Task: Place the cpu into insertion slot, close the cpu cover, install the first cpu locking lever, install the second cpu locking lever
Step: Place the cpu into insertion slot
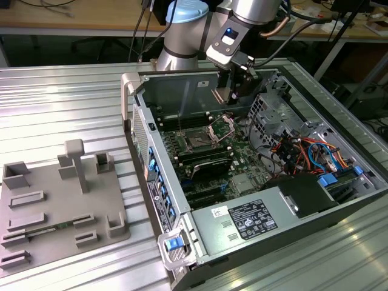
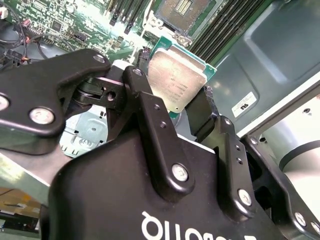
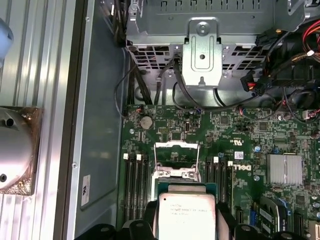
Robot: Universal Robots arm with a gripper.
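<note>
Gripper point(image 1: 231, 91) hangs well above the board point(image 1: 291, 212) in the exterior view. It is near the slot point(image 1: 199, 140), whose cover point(image 1: 222, 126) stands up open. In the second wrist view, its two black fingers point(image 2: 150, 115) pinch the cpu point(image 2: 175, 80) by its sides, over the green board point(image 2: 60, 20). In the first wrist view, the cpu point(image 3: 185, 215) sits between the fingers, close to the open cover point(image 3: 176, 150).

The socket point(image 1: 199, 140) lies open from above. A raised cover point(image 1: 222, 127), drive cage point(image 1: 270, 111) and cables point(image 1: 298, 151) crowd the exterior view's right.
</note>
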